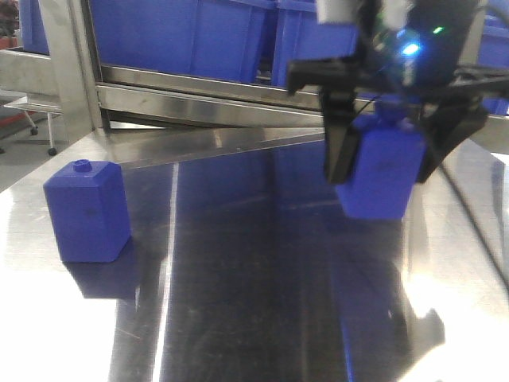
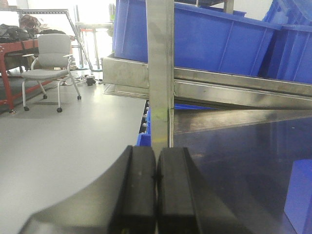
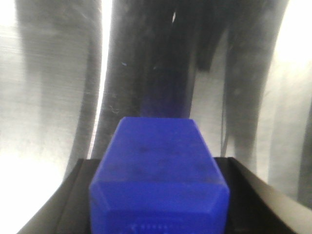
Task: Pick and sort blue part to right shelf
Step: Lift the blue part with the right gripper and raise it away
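The right gripper (image 1: 385,173) hung fingers-down over the steel table (image 1: 238,278) before the right shelf (image 1: 207,87), clamped on the upright blue part (image 1: 383,195) between its black fingers. The left gripper (image 2: 156,161) pointed level at a steel post (image 2: 160,73), pads pressed together on nothing. The part's cap was mostly hidden by the wrist, and whether its base touched the table was unclear.

Items counted by kind
Two blocks are counted, the blue part (image 1: 386,171) and another upright blue block (image 1: 86,211); at least three blue bins (image 1: 183,36) (image 1: 310,48) (image 1: 32,24) and one office chair (image 2: 48,61) are seen.
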### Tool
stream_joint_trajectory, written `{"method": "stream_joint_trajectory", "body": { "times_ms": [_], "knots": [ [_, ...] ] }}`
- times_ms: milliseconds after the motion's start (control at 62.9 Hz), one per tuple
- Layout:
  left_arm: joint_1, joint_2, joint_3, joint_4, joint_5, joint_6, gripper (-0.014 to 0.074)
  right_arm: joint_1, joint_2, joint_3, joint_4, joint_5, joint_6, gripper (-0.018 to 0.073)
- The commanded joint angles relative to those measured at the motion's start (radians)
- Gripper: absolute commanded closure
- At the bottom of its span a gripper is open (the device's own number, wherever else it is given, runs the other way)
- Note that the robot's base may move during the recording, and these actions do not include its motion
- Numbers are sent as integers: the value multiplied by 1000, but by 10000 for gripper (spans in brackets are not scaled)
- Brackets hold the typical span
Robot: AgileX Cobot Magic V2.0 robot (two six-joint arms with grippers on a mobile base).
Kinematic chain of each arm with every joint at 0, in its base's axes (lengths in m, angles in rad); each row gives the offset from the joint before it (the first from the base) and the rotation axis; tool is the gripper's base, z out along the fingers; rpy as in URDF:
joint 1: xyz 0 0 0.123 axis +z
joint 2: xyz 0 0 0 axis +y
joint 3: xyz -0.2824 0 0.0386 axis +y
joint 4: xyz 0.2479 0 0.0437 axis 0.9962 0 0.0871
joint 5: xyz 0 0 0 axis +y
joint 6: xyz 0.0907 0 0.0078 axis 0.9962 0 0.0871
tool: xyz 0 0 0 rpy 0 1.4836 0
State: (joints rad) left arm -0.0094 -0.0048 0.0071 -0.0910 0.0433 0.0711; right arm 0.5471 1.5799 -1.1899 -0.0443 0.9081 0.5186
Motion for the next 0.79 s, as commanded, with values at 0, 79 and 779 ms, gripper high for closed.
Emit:
{"method": "stream_joint_trajectory", "body": {
  "times_ms": [0,79,779],
  "knots": [
    [-4,-24,25,-8,-77,-7,463,-35,-121,36,-14,-76,-113,145],
    [-4,-24,25,-8,-77,-7,463,-75,-198,114,-12,-137,-210,145],
    [-4,-24,25,-8,-77,-7,463,-541,-937,754,105,-890,-534,145]
  ]
}}
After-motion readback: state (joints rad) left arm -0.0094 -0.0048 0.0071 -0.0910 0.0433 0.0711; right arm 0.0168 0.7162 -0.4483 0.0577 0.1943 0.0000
